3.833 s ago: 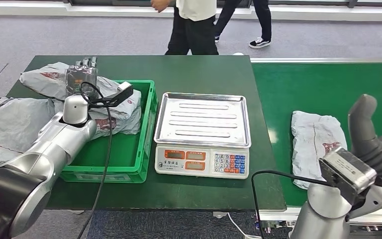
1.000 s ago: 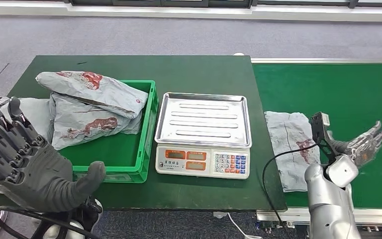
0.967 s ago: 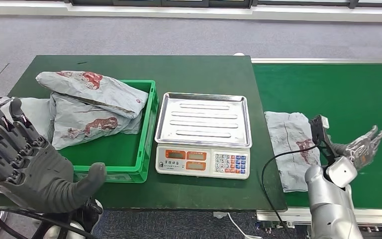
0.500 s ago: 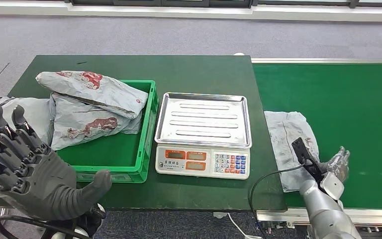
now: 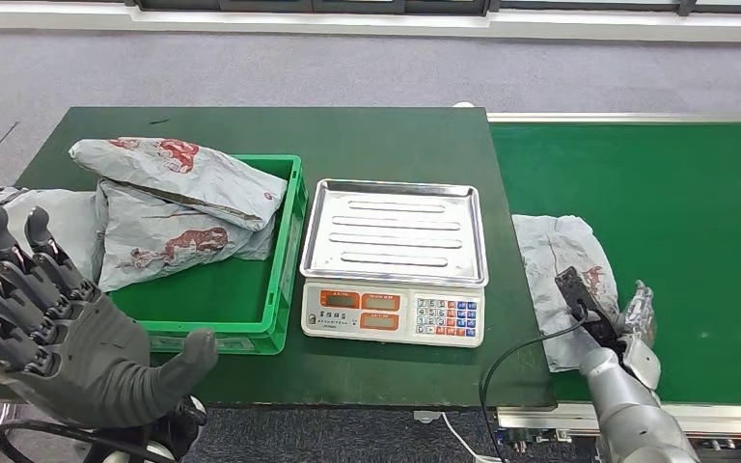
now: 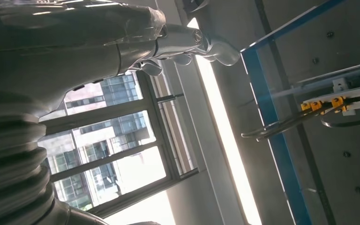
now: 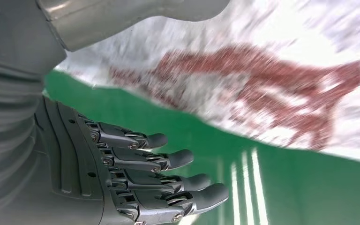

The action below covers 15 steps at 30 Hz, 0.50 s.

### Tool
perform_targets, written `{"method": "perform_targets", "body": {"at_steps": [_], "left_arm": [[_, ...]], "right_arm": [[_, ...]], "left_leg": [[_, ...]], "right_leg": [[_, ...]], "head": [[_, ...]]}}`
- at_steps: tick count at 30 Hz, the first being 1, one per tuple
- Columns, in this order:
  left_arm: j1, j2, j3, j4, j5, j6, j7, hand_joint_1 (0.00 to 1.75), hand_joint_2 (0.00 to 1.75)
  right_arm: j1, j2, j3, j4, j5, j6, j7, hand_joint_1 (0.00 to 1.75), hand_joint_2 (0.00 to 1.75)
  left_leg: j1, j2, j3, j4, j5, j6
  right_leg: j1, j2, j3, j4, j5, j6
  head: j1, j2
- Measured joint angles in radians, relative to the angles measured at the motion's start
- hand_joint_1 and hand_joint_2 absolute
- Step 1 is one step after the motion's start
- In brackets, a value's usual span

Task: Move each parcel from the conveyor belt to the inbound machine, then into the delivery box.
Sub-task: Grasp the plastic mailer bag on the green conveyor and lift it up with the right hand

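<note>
Grey poly-mailer parcel (image 5: 571,280) with red print lying flat at the left edge of the green conveyor belt (image 5: 675,193), right of frame centre, just beside the weighing scale (image 5: 393,260). Right hand (image 5: 637,313) low at lower right, alongside the parcel's right edge; fingers (image 7: 168,159) extended and apart, nothing between them, thumb over the printed film in the right wrist view. Contact with the bag not determinable; picture smeared there.

Left hand (image 5: 53,323) large in lower left foreground, palm raised, fingers splayed, holding nothing. Not part of the present step by appearance.

Scale's steel tray (image 5: 396,230) bare at frame centre, presumably the inbound machine. Green crate (image 5: 285,256) left of it, two printed grey parcels (image 5: 178,207) stacked inside and overhanging its upper-left rim; another grey bag (image 5: 58,217) lying outside at far left. Presumably the delivery box, already partly loaded.

Step judged: reach for pickup of the belt parcel, grasp not yet made. Scale and box stages outstanding for this bag.

Next move calls for: fingers slid under or closed over the right edge of the bag, thumb opposing from above; firm pinch on slack film; lift clear of the belt, then carry left across the table edge onto the tray. Soft, slippery wrapper likely to sag or slide from a shallow grip.
</note>
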Motion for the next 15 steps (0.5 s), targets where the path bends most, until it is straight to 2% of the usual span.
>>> {"method": "perform_targets", "body": {"at_steps": [4,7,15], "left_arm": [[0.000,0.004,-0.005,0.005,-0.004,0.005,0.001,0.00,1.75],[0.000,0.005,-0.005,0.007,-0.005,0.006,0.002,0.00,1.75],[-0.001,0.008,-0.006,0.013,-0.006,0.004,0.002,0.00,1.75]], "right_arm": [[-0.011,0.005,-0.027,0.009,-0.030,0.058,-0.070,0.00,1.75],[-0.016,0.009,-0.040,0.014,-0.033,0.079,-0.084,0.00,1.75],[-0.021,0.011,-0.045,0.027,-0.002,0.130,-0.017,0.00,1.75]], "left_leg": [[0.000,0.000,0.000,0.000,0.000,0.000],[0.000,0.000,0.000,0.000,0.000,0.000],[0.000,0.000,0.000,0.000,0.000,0.000]], "right_leg": [[0.000,0.000,0.000,0.000,0.000,0.000],[0.000,0.000,0.000,0.000,0.000,0.000],[0.000,0.000,0.000,0.000,0.000,0.000]], "head": [[0.000,0.000],[0.000,0.000],[0.000,0.000]]}}
